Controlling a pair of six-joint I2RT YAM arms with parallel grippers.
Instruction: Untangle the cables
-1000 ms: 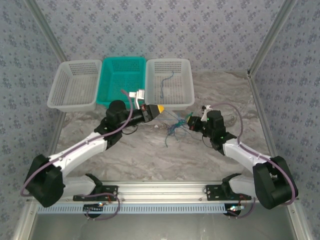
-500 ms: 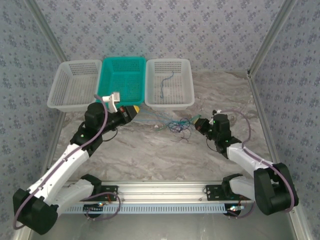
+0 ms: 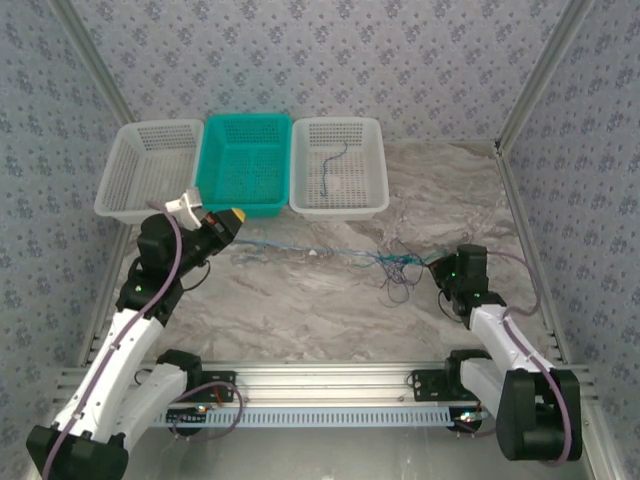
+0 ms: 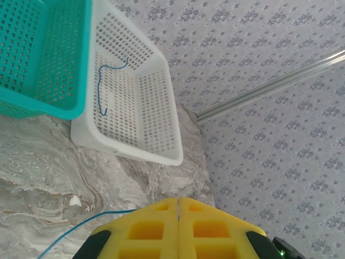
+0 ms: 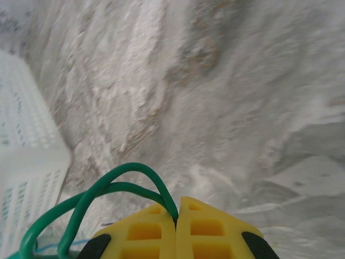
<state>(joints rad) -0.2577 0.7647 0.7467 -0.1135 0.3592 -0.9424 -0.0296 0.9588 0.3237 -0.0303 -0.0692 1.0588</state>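
The left arm [image 3: 115, 345] and the right arm [image 3: 505, 340] are built of smooth white links joined by bulky black joints, each with a rounded black base and a loose purple-grey cable [image 3: 168, 262] running along it. The left gripper [image 4: 178, 202] and the right gripper [image 5: 177, 204] have bright yellow fingers [image 4: 145, 231] moulded with square recesses and flanked by black housings. A small white bracket [image 3: 183, 204] sits at the left wrist.

Robot lab test cell: patterned backdrop walls [image 3: 330, 50], alu frame rail [image 3: 330, 378] w/ 2 arms [image 3: 130, 330] bolted on, marble-look worktop [image 3: 300, 310], plastic sorting baskets [image 3: 148, 208].
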